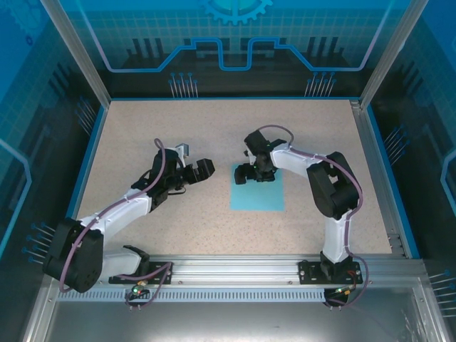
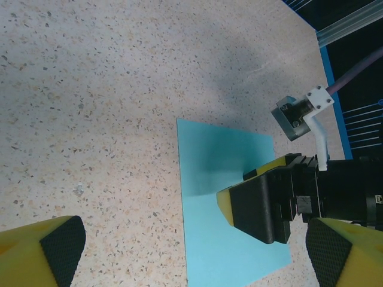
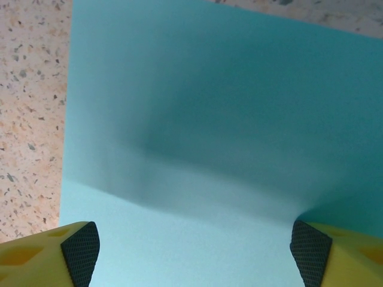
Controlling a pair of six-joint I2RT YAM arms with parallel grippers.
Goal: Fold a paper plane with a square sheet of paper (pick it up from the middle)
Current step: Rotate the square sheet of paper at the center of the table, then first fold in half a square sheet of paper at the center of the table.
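Observation:
The square sheet of paper lies flat on the speckled table, light blue, right of centre. My right gripper is down on its far edge, pointing at the sheet. In the right wrist view the sheet lies under the camera and the right gripper has its two fingertips far apart on it, open, with a soft shadow on the paper between them. My left gripper hovers open just left of the sheet. In the left wrist view the left gripper looks across the sheet at the right gripper.
The speckled table is bordered by a blue rim and glass walls. An aluminium rail with both arm bases runs along the near edge. A small grey camera block on the right wrist sticks out above the sheet's far side.

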